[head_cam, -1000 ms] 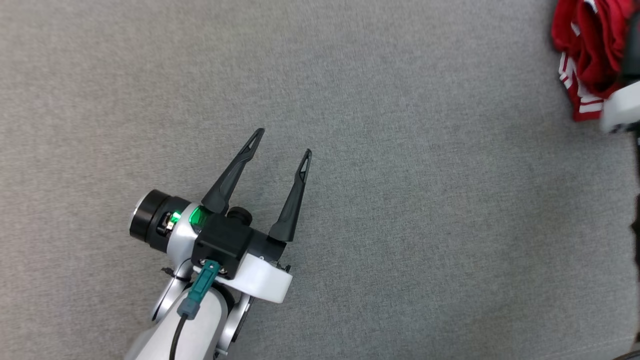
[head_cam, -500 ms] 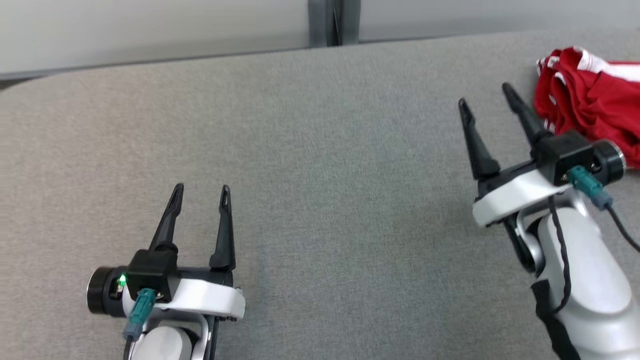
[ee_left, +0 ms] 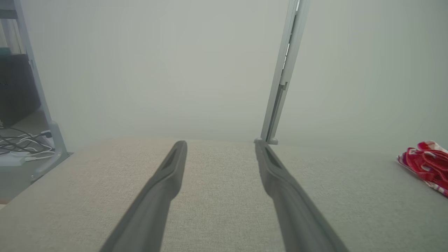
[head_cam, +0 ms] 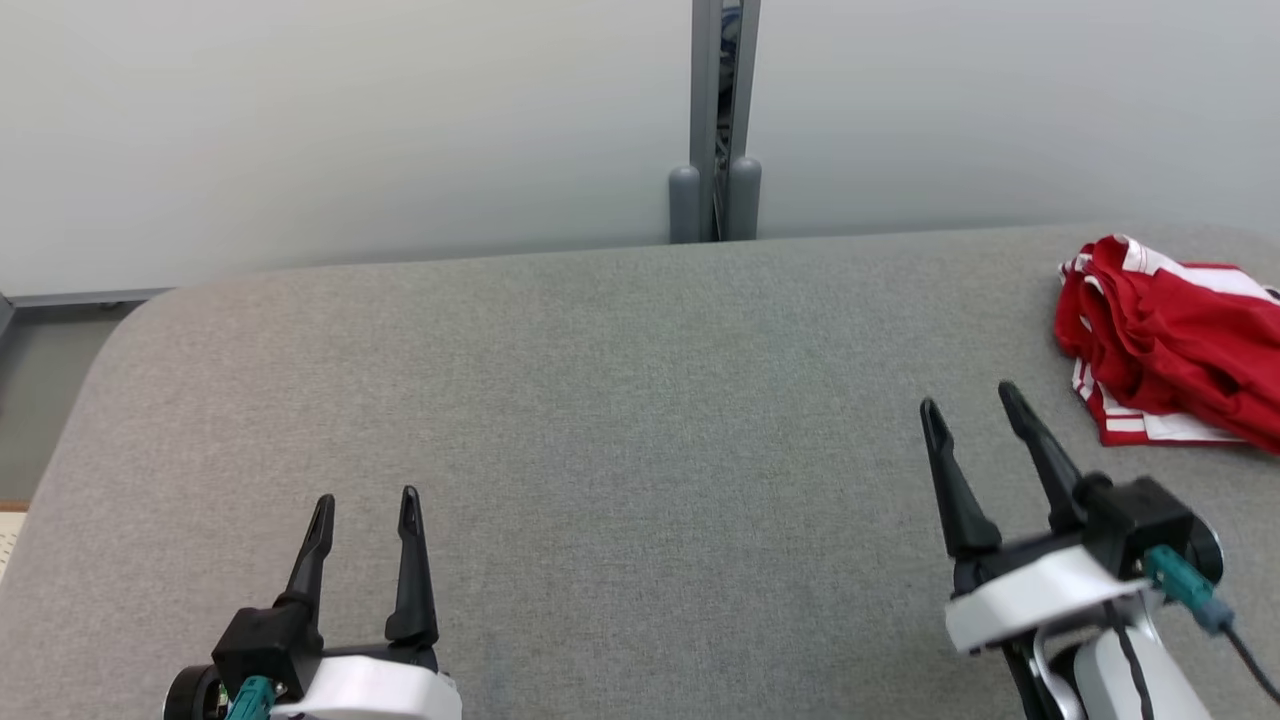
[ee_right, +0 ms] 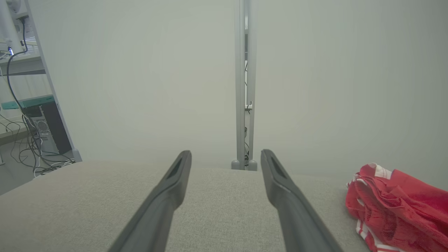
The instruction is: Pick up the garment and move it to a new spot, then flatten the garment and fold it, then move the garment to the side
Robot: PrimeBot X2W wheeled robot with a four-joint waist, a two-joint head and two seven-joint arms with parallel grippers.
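Black tapered fingers [head_cam: 955,500], white wrist shells [head_cam: 1030,592], teal cable plugs [head_cam: 1180,588]

Head camera high over the grey fabric-covered tabletop [head_cam: 620,400], angled forward and down, both wrist cameras low and close above it, facing almost level toward the pale partition wall [ee_right: 140,87], all three sharing the grey metal post [head_cam: 715,120] and crumpled red white-striped garment [head_cam: 1170,330]

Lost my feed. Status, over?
Left gripper open, empty. Right gripper open, empty, short of garment. Garment bunched on table, far right. Nothing in the way.
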